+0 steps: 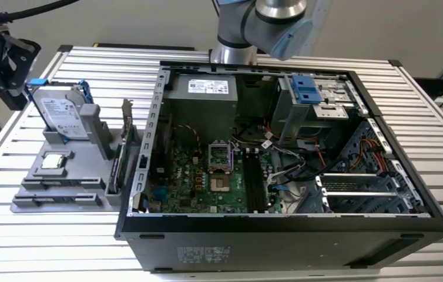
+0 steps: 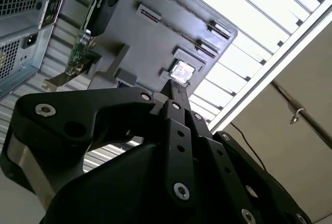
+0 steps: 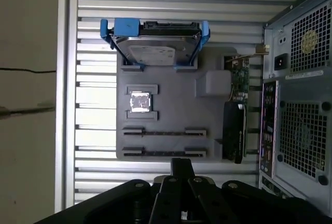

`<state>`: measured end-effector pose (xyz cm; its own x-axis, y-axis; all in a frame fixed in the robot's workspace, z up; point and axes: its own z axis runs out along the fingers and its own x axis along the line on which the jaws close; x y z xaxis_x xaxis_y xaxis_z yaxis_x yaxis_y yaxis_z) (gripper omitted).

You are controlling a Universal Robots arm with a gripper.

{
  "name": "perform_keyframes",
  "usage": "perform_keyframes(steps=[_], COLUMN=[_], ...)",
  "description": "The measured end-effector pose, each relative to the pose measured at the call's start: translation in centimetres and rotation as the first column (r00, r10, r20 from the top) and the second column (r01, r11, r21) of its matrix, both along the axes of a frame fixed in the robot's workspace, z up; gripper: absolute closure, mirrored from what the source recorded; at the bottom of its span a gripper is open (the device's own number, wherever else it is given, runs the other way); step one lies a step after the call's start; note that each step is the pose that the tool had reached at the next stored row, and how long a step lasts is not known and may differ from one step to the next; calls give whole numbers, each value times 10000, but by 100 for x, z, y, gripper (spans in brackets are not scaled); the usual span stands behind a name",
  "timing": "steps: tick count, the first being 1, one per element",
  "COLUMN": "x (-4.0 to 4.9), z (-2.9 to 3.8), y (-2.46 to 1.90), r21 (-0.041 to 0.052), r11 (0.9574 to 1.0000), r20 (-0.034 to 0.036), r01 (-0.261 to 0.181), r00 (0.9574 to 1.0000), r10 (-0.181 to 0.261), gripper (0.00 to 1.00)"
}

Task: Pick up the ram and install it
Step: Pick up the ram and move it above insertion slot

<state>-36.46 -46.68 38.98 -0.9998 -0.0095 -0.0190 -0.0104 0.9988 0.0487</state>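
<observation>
The ram looks like a thin dark stick standing on edge (image 3: pixel 163 152) in the front holder of the grey fixture (image 3: pixel 171 92). It shows as a low dark strip (image 1: pixel 57 201) in the exterior view. A second similar strip (image 3: pixel 163 130) sits in the holder behind it. My gripper (image 3: pixel 181 163) hangs high above the fixture's near end, well clear of both strips. Its black fingers meet at the tips (image 2: pixel 171 85), shut with nothing between them. The open computer case (image 1: pixel 284 229) lies on the exterior view's right of the fixture. Long black slots (image 1: pixel 251 182) run across its green board.
The fixture also carries a hard drive in a blue frame (image 3: pixel 155 45), a square processor (image 3: pixel 140 102) and a card with a metal bracket (image 3: pixel 236 115). A slatted metal table (image 1: pixel 49 247) holds everything. Its edge (image 3: pixel 67 105) runs close beside the fixture. A black device with a cable (image 1: pixel 2 59) hangs at the far left.
</observation>
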Motion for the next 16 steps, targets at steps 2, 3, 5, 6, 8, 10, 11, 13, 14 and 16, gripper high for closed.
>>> perform_keyframes(steps=[2, 3, 5, 6, 8, 10, 11, 13, 14, 16], x=[-4, -7, -12, -14, -19, -23, -25, -30, -32, -36], z=[-1, -2, -4, -4, -6, -7, -8, -9, -10, -11], y=[-17, -25, -40, -46, -58, -69, -74, -84, -90, -102], r21=[0, 0, 0, 0, 0, -1, 0, 0, 0, 0], r11=[10000, 10000, 10000, 10000, 9999, 9999, 9999, 9999, 9999, 9998], r20=[0, 0, 0, 0, 0, 0, 0, 0, 0, 0], r01=[-30, -44, -70, -82, -104, -127, -138, -161, -173, -198], r00=[10000, 10000, 10000, 10000, 9999, 9999, 9999, 9999, 9999, 9998], r10=[30, 44, 70, 82, 104, 127, 138, 161, 173, 198], gripper=[100, 100, 100, 100, 100, 100, 100, 100, 100, 100])
